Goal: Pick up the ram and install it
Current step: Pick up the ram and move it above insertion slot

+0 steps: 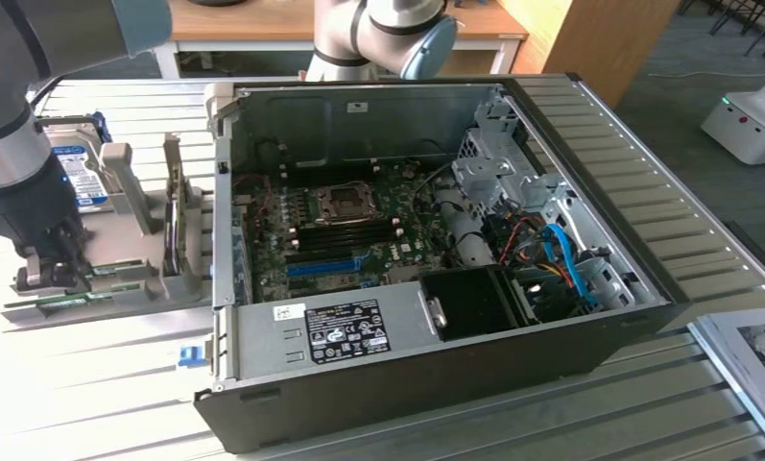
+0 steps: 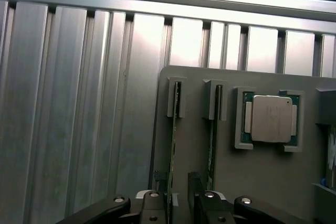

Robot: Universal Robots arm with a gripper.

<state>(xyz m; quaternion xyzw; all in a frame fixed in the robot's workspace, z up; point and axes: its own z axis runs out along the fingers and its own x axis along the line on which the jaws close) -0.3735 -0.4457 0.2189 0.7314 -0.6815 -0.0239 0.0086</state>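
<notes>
**My claw (image 2: 177, 195) astride the ram (image 2: 172, 129)**

My claw is spread, one side on either flank of the ram, not yet pinching it. The ram stands on edge in a slot of the grey holder (image 2: 262, 182) on the table (image 2: 79, 103), long axis running straight away from my claw, parallel to a second stick (image 2: 212, 129) just beside it.

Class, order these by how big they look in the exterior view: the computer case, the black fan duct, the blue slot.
Largest: case
Next: fan duct
Smallest: blue slot
No close calls.
</notes>
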